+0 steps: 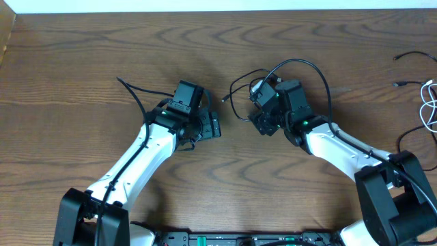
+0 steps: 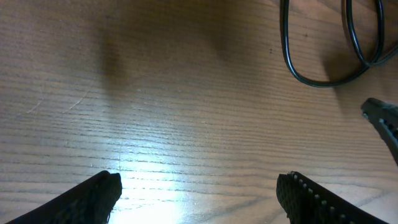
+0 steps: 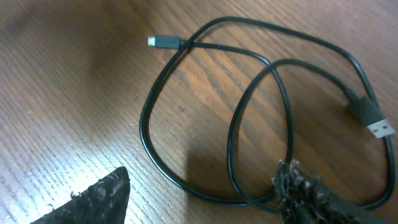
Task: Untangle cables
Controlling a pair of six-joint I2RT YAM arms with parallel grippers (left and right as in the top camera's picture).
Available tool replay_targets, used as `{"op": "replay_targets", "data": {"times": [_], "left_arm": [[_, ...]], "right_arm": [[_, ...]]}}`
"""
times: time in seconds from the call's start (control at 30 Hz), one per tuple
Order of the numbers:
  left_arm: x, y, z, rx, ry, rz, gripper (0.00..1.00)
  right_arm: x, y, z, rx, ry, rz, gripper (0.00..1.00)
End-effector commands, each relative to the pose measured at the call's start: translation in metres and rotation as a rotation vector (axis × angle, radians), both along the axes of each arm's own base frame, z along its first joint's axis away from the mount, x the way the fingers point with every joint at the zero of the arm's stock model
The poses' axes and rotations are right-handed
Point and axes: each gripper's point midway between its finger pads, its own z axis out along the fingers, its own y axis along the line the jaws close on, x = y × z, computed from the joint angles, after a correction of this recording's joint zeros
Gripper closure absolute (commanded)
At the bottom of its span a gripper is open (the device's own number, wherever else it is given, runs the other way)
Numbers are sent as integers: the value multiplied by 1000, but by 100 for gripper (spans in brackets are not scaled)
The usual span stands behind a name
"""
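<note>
A thin black cable (image 1: pixel 232 99) lies in loose crossed loops on the wooden table between my two grippers. In the right wrist view the cable (image 3: pixel 186 168) shows a small plug (image 3: pixel 163 42) at top left and a USB plug (image 3: pixel 373 121) at right. My right gripper (image 3: pixel 199 196) is open just above the table, and the near bend of the loop lies between its fingers, close to the right finger. My left gripper (image 2: pixel 199 190) is open and empty over bare wood. The cable's loops (image 2: pixel 317 78) lie ahead of it at upper right.
More thin cables lie at the table's far right edge: black ones (image 1: pixel 410 56) and a white one (image 1: pixel 430 102). The right arm's thick black cable (image 1: pixel 321 72) arches over its wrist. The right gripper's fingertip (image 2: pixel 382 118) shows in the left wrist view.
</note>
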Motion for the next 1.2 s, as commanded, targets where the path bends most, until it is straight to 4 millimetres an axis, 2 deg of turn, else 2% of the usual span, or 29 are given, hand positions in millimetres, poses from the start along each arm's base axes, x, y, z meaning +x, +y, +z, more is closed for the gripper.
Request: {"op": "replay_targets", "data": {"times": [0.0,0.07,0.1,0.2,0.3,0.37,0.47,0.5,0.63,0.67,0.7,0.87,1.03,1.07,1.1,1.17], "left_arm": [[-3,2,-4,12,12,0,15],[-4,2,-4,12,13,-1,15],[-4,2,-4,12,13,-1,15],[-4,2,-4,12,13,0,15],[-4,2,-4,12,14,0,15],[-4,3,-4,12,14,0,15],[-4,3,-4,12,14,0,15],[-4,3,-4,12,14,0,15],[-5,3,-5,15,20,-1,15],[-5,3,-5,15,21,-1,15],[-5,3,-5,15,21,-1,15],[-5,3,-5,15,21,-1,15],[-5,3,-5,15,21,-1,15],[-5,3,-5,15,21,-1,15],[-5,3,-5,15,21,-1,15],[-5,3,-5,15,21,-1,15]], "right_arm": [[-2,3,-8,7,55,-26,30],[6,6,10,-4,76,-28,27],[12,6,25,-16,98,-32,23],[27,5,62,-63,148,-55,20],[32,8,80,-85,194,-54,8],[31,8,74,-115,255,-54,3],[20,5,26,-185,397,-51,1],[22,6,18,-190,405,-50,1],[29,14,5,-158,397,-54,1],[28,15,-2,-159,413,-61,5],[23,16,-11,-173,436,-55,16],[8,13,-38,-200,482,-49,24],[-3,4,-57,-223,500,-57,38],[-6,3,-61,-225,504,-56,44],[-10,1,-65,-229,514,-59,67],[-9,1,-64,-219,522,-85,93]]}}
